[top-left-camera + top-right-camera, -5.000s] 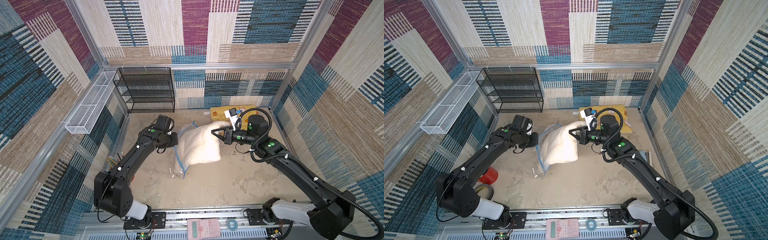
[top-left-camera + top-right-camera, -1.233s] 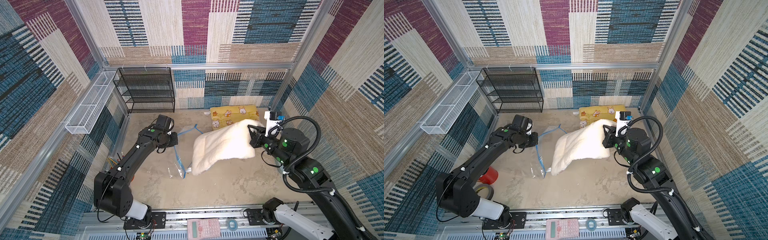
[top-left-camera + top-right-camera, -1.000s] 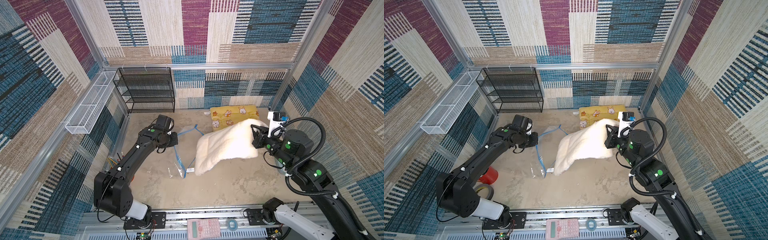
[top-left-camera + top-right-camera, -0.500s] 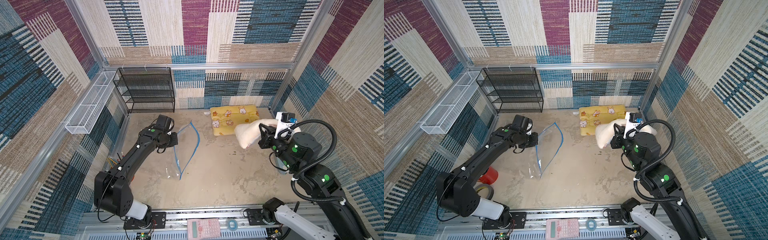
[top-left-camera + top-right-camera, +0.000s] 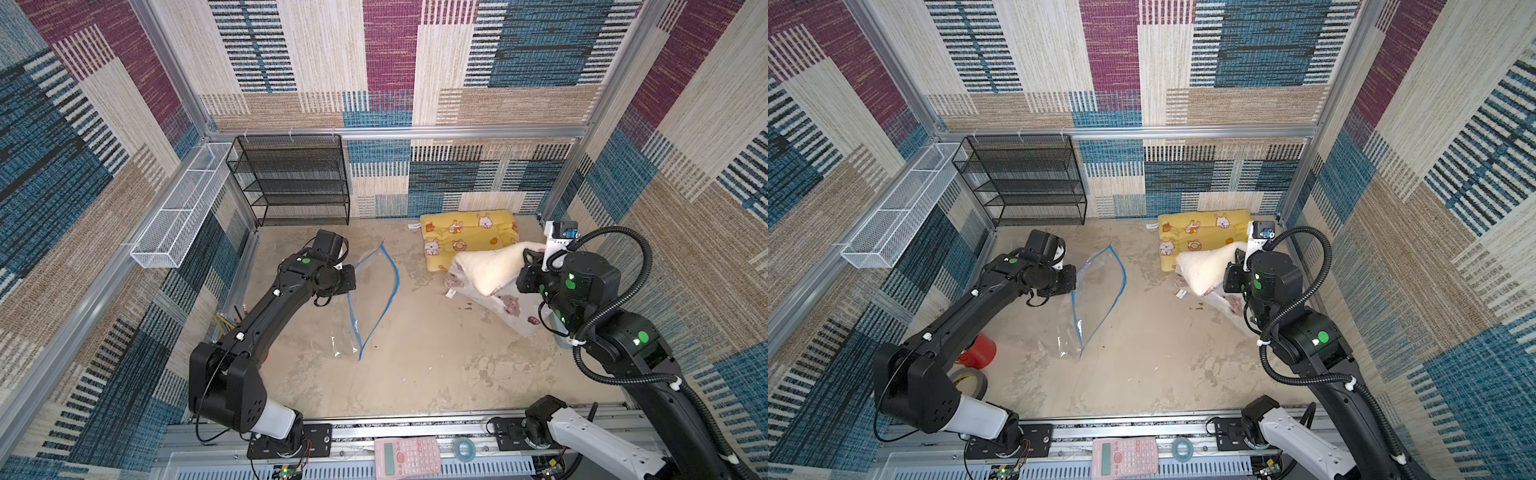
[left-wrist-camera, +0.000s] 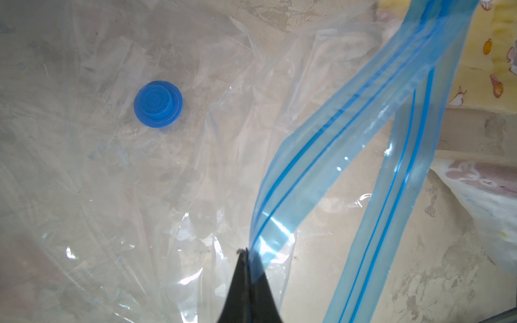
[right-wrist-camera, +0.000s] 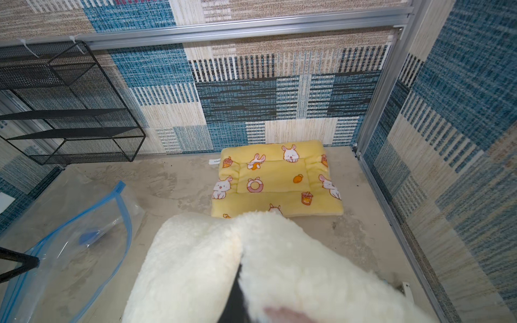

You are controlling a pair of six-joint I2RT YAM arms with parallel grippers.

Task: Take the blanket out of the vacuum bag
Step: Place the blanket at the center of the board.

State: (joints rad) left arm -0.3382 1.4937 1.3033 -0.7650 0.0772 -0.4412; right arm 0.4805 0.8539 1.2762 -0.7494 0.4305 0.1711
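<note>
Left pincer point(image 6: 246, 253): clenched on the blue zip edge of the vacuum bag point(image 5: 374, 299).
Vacuum bag: empty, toward 9 o'clock on the bench point(image 5: 415, 365).
Right pincer point(image 7: 236, 279): clenched on the blanket point(image 5: 486, 270).
Blanket: fully outside the bag, at 3 o'clock, just beside the yellow cushion point(image 5: 465, 232).
Risk: the thin plastic may slip from the left tips. If the blanket is released here, it may fall over the cushion.

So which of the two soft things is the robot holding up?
The fluffy white blanket, clamped in the right gripper. The yellow bunny-print cushion lies flat by the back wall.
</note>
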